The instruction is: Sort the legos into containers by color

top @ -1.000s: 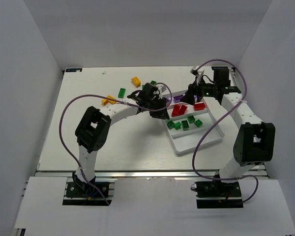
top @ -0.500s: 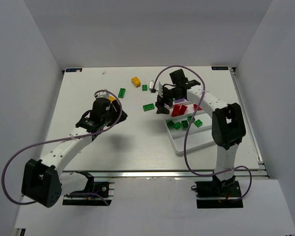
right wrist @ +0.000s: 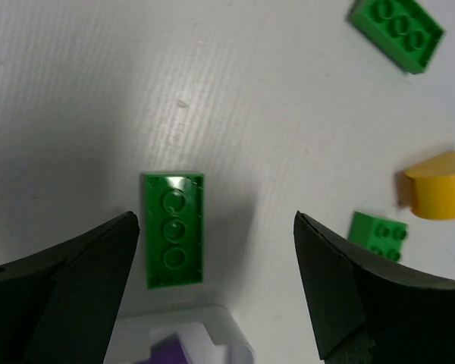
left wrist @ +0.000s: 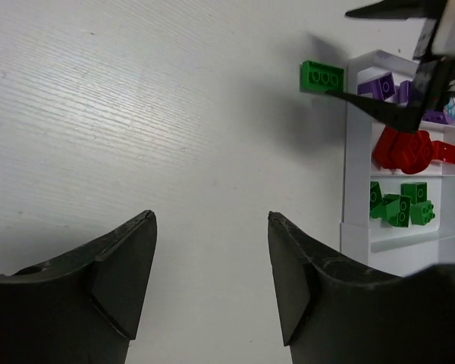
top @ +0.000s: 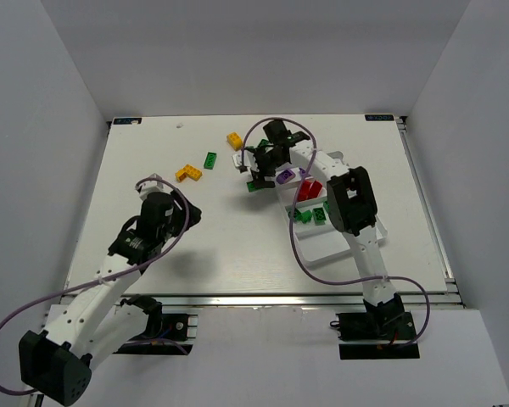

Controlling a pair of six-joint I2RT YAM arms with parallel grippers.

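Green, the flat studded plastic brick [right wrist: 174, 230] that we took for the next pick lay on the white table [right wrist: 98, 91], just outside the corner of the white divided tray [left wrist: 356, 152] and apart from it. The right gripper [right wrist: 214, 220] hung over it, jaws wide apart and empty. In the right wrist view the brick's long axis ran across the line between the two fingers, so a close would meet its long sides. It sat off-centre, nearer the finger on the left of that view. How high the fingertips stood above the table we could not tell.

The left gripper [left wrist: 211, 220] was well apart from that brick, over bare table, jaws likewise parted with nothing between them, so the right arm was plainly the nearer. The tray's compartments held purple bricks [left wrist: 379, 87], red bricks [left wrist: 409, 148] and green bricks [left wrist: 402, 206] in separate rows. We judged that a small sideways shift and then a descent would be called for.
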